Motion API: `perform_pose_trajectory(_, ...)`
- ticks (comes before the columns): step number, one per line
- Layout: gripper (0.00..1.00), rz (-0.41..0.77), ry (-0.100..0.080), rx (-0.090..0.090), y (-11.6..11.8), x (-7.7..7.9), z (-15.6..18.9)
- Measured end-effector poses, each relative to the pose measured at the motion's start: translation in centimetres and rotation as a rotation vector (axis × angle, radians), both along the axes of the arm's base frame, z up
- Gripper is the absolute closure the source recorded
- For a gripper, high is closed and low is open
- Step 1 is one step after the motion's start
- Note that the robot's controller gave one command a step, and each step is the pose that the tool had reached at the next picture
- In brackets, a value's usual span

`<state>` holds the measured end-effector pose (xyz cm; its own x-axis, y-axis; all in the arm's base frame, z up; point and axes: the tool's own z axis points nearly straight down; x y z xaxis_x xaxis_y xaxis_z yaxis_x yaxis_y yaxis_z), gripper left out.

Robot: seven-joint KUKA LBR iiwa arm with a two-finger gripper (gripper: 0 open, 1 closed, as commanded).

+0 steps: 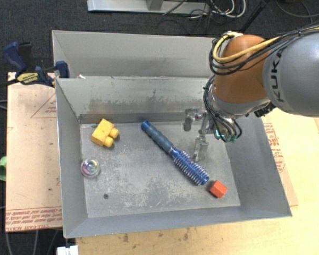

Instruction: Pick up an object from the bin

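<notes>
My gripper (194, 140) hangs in the right half of the bin, under the orange wrist cover. Its two fingers stand apart, open, and I see nothing between them. One fingertip (201, 152) is just above the bristle end of a blue hairbrush (173, 152). The brush lies diagonally, its handle pointing to the back left and its bristle head to the front right. I cannot tell whether the fingertip touches it. A small orange-red block (217, 189) lies just past the brush head, near the bin's front right corner.
A yellow toy brick (104, 133) lies at the left of the bin floor. In front of it sits a small clear shiny ball (90, 167). The arm comes in over the right wall, with cables looped round the wrist.
</notes>
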<state>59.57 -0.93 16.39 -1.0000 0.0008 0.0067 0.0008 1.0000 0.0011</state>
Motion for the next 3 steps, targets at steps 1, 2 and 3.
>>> perform_pose_trajectory(1, 0.0, -0.036, 0.002, 0.0, -2.0, -5.2, -9.8)
perform_pose_trajectory(2, 1.0, -0.033, -0.006, 0.0, -2.0, -4.9, -9.5)
perform_pose_trajectory(3, 1.0, -0.056, -0.015, 0.0, 0.1, -6.5, 5.2)
